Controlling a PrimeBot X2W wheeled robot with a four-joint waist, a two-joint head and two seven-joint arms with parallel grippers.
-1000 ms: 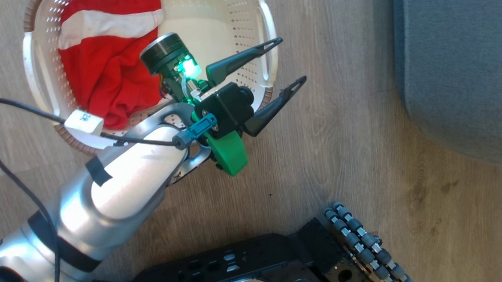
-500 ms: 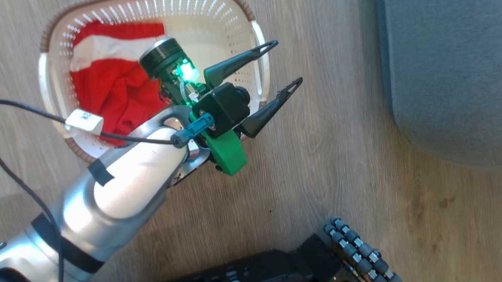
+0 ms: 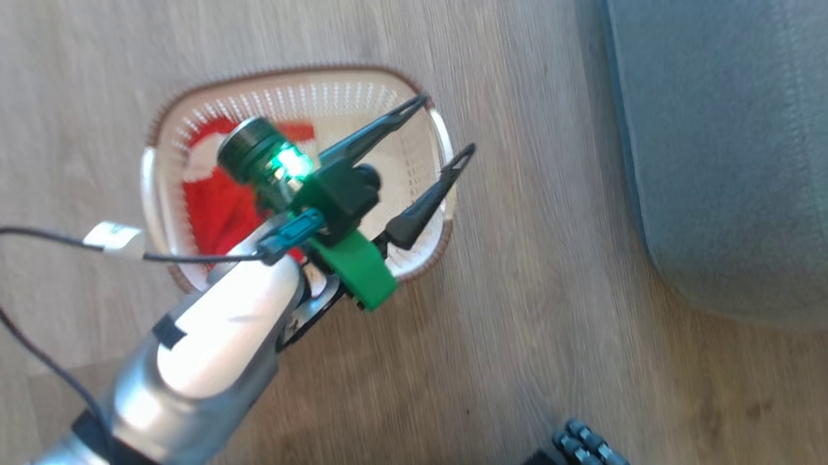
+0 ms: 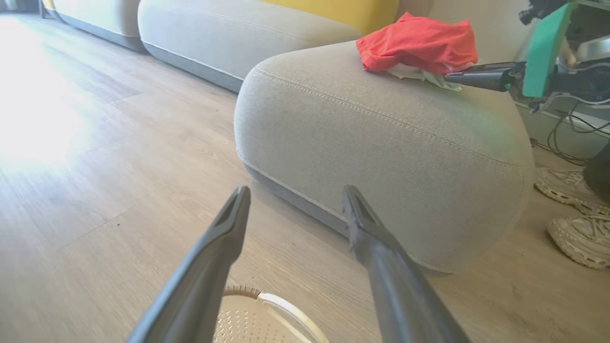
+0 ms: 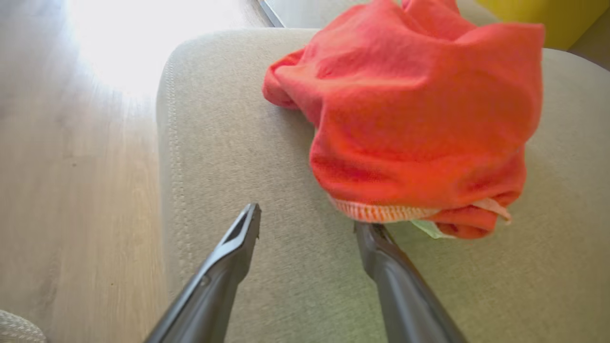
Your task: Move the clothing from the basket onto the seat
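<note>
Head view, what's the left gripper (image 3: 445,126) doing?
Hanging over the basket (image 3: 307,99), fingers spread, holding nothing — a red garment (image 3: 206,211) lies inside, and the basket stands on the wooden floor (image 3: 522,337) near the seat (image 3: 745,136).
And the right gripper (image 5: 309,219)?
Spread too, empty, over the seat. A second red garment (image 5: 419,119) sits bunched on it, its hem just at one fingertip (image 5: 371,237) — touching or not, I cannot tell

Pale wood-plank floor (image 3: 520,380), washed by glare at its far left in the left wrist view. On it at the right, two off-white mesh sneakers (image 4: 578,238) side by side, black cables (image 4: 555,143) trailing just beyond. Farther back, grey sofa sections (image 4: 228,28) and a yellow cushion (image 4: 343,9).
</note>
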